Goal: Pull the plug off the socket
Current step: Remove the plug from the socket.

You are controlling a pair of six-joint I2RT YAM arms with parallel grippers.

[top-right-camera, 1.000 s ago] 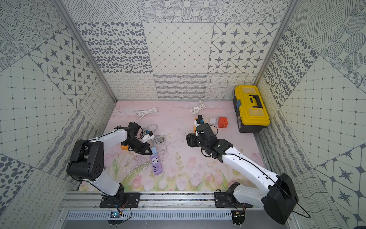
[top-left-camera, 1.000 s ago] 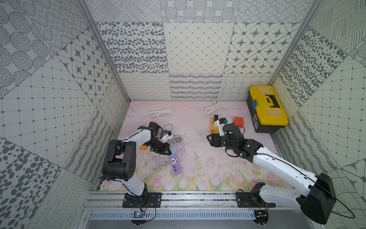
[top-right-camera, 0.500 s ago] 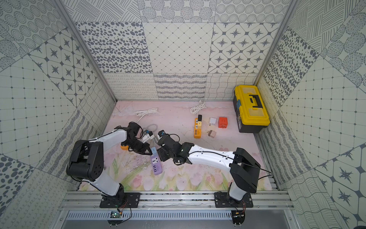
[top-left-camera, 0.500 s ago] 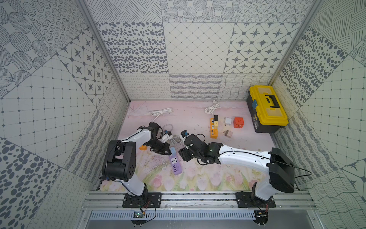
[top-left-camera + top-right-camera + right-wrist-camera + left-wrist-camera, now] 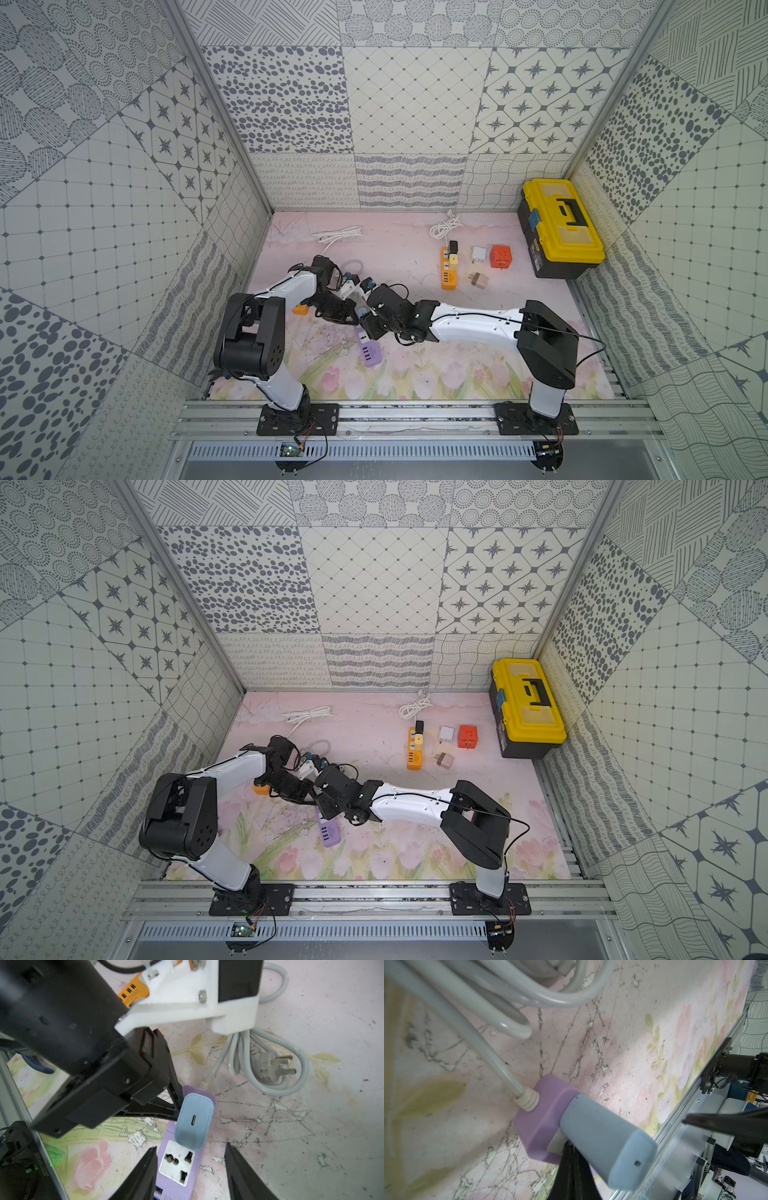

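Observation:
A light blue plug stands in the purple socket strip, which lies on the floral mat. My right gripper hovers open over the strip, one finger on each side of it, just short of the plug and touching nothing. My left gripper is shut, with its tips pressed onto the strip right beside the plug. In both top views the two grippers meet over the strip, and the plug is mostly hidden under them.
The strip's grey cable and three-pin plug lie coiled close behind. Further right are an orange power strip, small adapters, an orange cube and a yellow toolbox. White cables lie at the back.
My right arm has swung from the orange strip across to the purple strip, and its jaws have narrowed. The left arm has stayed put.

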